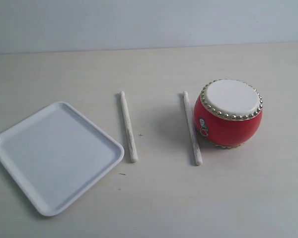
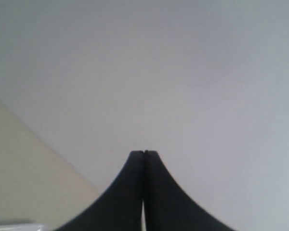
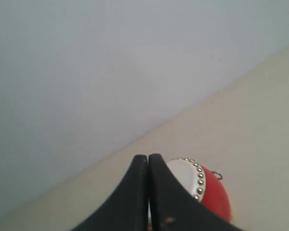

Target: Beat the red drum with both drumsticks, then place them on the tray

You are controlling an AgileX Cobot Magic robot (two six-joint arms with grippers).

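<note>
The red drum (image 1: 230, 115) stands upright on the table at the right, its off-white skin ringed by silver studs. One drumstick (image 1: 192, 128) lies just left of the drum. The other drumstick (image 1: 128, 126) lies nearer the middle, roughly parallel to the first. The white tray (image 1: 53, 154) rests flat at the left, with nothing on it. Neither arm shows in the exterior view. My left gripper (image 2: 144, 153) is shut with nothing in it, facing the wall. My right gripper (image 3: 148, 157) is shut and holds nothing, and part of the red drum (image 3: 209, 190) shows beyond its fingers.
A pale wall (image 1: 149, 22) rises behind the beige table (image 1: 188, 198). A strip of table (image 2: 24, 178) shows in the left wrist view.
</note>
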